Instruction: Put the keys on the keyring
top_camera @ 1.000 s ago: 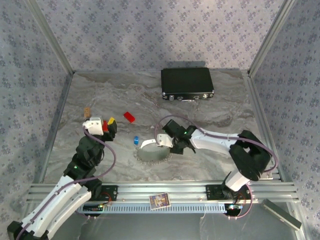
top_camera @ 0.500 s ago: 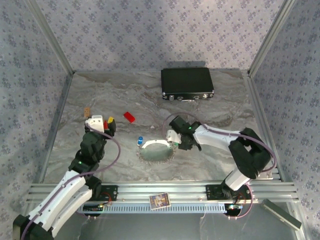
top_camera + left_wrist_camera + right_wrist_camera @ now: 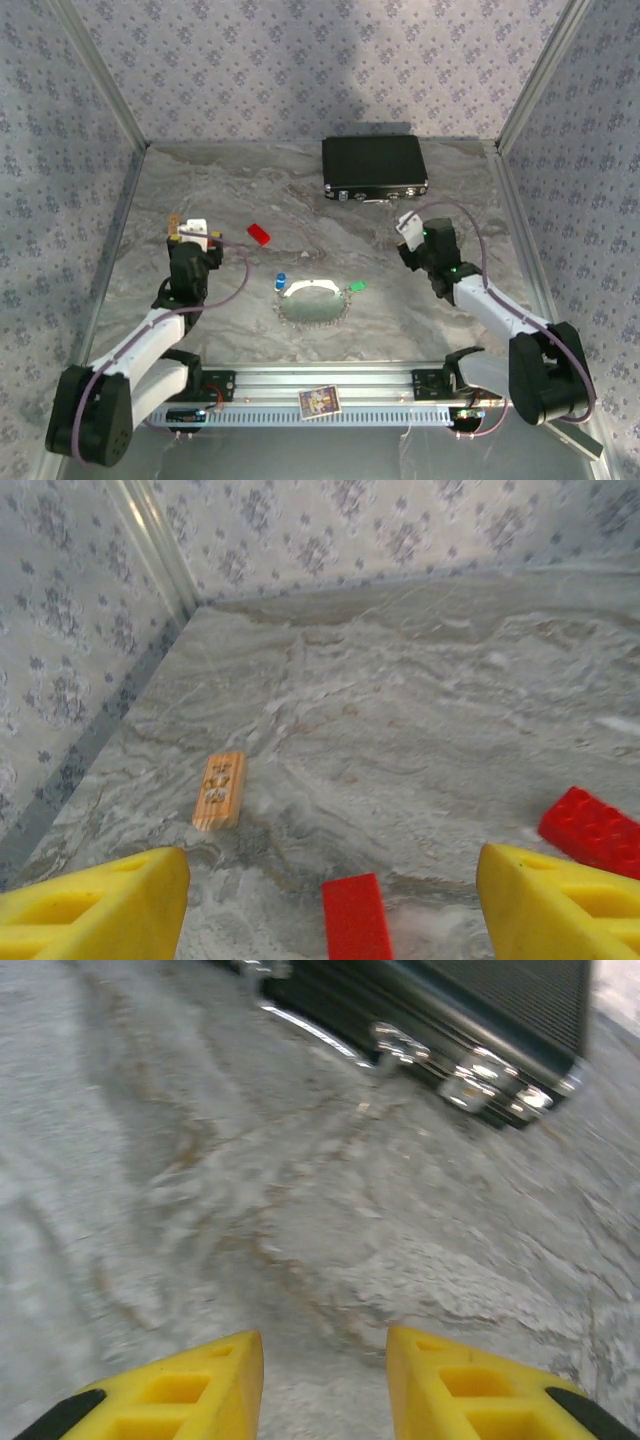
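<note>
Your left end effector [image 3: 328, 885] stands wide open and empty. Between its yellow fingers [image 3: 95, 905] you see a small red block [image 3: 355, 917] lying on the bench [image 3: 420, 710]. A studded red brick [image 3: 592, 830] sits to the right, and a tan wooden block [image 3: 220, 790] lies further out on the left. Your right end effector [image 3: 325, 1375] holds nothing, with a narrow gap between its fingers, and it points toward the black case [image 3: 480, 1020]. The keyring [image 3: 313, 303] lies mid-bench, apart from both arms. The blue key [image 3: 281, 280] is just beside its far left edge, and the green key [image 3: 356, 287] just beside its right.
</note>
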Tool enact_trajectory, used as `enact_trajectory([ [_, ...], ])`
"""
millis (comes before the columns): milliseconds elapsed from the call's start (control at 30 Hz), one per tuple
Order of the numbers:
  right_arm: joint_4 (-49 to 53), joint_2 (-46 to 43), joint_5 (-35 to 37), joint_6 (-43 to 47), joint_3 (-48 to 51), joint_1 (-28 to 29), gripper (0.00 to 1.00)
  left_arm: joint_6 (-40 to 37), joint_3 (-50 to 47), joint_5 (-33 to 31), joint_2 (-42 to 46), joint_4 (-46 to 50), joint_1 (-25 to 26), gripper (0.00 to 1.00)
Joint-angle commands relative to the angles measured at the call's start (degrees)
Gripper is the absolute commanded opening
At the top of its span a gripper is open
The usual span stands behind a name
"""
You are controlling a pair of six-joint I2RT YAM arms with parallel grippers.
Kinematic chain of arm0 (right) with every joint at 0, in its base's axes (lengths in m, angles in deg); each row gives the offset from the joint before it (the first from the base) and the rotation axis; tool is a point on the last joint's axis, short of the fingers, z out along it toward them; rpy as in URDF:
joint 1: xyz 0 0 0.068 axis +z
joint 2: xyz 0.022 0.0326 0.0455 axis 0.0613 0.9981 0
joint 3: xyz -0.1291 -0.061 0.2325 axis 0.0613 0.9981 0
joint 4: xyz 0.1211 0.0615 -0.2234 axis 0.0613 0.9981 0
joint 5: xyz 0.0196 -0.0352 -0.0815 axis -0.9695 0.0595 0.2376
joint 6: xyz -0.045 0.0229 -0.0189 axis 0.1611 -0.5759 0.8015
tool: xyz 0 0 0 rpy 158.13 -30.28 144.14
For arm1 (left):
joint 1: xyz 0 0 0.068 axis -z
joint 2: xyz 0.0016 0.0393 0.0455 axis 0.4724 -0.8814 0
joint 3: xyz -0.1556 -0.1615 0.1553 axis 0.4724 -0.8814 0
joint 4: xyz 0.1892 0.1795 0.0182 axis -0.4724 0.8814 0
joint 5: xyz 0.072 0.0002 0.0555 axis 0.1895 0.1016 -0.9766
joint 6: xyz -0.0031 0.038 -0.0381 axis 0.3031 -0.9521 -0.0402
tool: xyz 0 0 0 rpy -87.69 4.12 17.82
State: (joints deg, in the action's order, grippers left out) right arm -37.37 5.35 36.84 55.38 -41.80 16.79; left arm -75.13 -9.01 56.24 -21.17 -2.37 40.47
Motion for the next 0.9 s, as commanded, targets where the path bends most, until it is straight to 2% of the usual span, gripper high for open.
enact_trajectory([
  [0, -19.8, 1.1, -1.8, -5.0, 5.9, -5.1, 0.38, -0.6, 1.6, 5.1, -4.2, -7.8, -2.3, 0.76],
  [67, -26.4, 3.3, -4.0, -8.7, 8.4, -9.1, 0.40, -0.7, 1.8, 7.3, -7.7, -10.7, -3.3, 0.76],
  [133, -31.1, 6.9, -10.0, -12.3, 9.5, -13.1, 0.39, -0.5, 2.3, 9.8, -11.6, -13.5, -4.4, 0.76],
  [200, -37.7, 10.8, -11.6, -13.6, 10.5, -13.7, 0.39, -1.5, 2.8, 11.2, -14.9, -15.1, -5.1, 0.76],
  [433, -41.7, 19.5, -13.3, -15.7, 8.5, -15.8, 0.39, -1.2, 1.6, 15.0, -24.2, -25.5, -8.2, 0.76],
  [567, -37.8, 19.7, -14.2, -16.9, 6.3, -17.1, 0.42, -0.2, 1.1, 18.3, -31.2, -33.5, -10.3, 0.77],
  [633, -37.9, 19.9, -14.0, -17.1, 6.2, -17.2, 0.46, 0.7, 3.5, 19.1, -30.0, -26.0, -11.1, 0.78],
  [667, -37.7, 19.8, -13.9, -17.1, 6.1, -17.2, 0.48, 1.1, 5.0, 19.2, -30.6, -24.8, -11.5, 0.83],
  [700, -37.9, 19.9, -14.0, -17.1, 6.1, -17.2, 0.51, 2.0, 5.8, 18.9, -31.0, -23.6, -12.0, 0.99],
  [767, -37.5, 19.9, -12.9, -17.5, 5.9, -17.2, 0.58, 3.0, 6.2, 18.4, -30.8, -22.7, -12.6, 1.00],
  [867, -36.8, 20.1, -11.0, -18.3, 5.4, -17.1, 0.65, 2.7, 6.2, 18.3, -30.8, -22.7, -12.4, 1.00],
])
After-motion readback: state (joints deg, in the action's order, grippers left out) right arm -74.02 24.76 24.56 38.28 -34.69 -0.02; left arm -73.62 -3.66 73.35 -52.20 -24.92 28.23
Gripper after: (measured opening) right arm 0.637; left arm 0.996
